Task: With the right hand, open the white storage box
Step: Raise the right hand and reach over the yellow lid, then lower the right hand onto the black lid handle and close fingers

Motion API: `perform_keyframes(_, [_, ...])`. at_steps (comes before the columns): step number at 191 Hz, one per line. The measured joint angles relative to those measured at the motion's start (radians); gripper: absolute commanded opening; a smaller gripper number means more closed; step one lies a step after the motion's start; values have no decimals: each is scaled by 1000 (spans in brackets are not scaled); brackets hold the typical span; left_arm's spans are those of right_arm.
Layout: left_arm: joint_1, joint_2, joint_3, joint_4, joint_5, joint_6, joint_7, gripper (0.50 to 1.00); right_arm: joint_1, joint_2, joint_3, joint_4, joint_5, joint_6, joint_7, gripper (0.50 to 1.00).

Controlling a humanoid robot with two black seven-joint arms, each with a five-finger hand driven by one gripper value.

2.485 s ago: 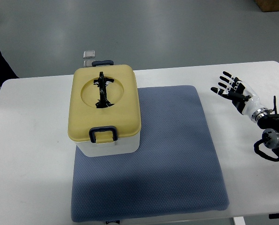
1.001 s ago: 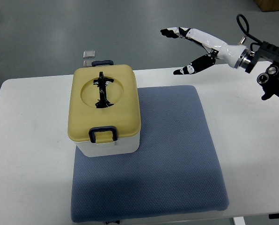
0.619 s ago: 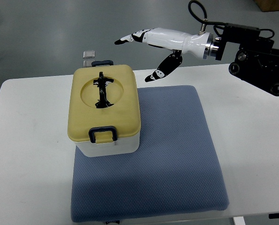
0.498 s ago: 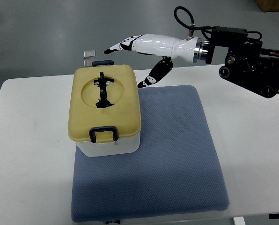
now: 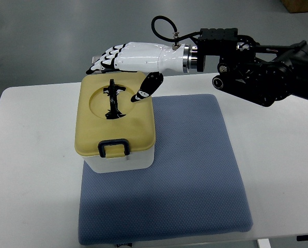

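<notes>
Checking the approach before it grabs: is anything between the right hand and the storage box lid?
Nothing visible is in the way. The right hand hovers open over the far edge of the yellow lid of the storage box, its thumb above the lid's right side. The front latch looks closed.

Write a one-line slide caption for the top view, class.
Right hand, fingers extended, reaches over the far edge of the closed yellow-lidded white storage box on a blue mat.
</notes>
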Motion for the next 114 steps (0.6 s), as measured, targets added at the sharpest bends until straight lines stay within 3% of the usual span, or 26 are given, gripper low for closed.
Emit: perform_keyframes(114, [-1, 0, 0, 0, 0, 0, -1, 1000, 37, 76, -76, -71, -85, -67, 0, 928])
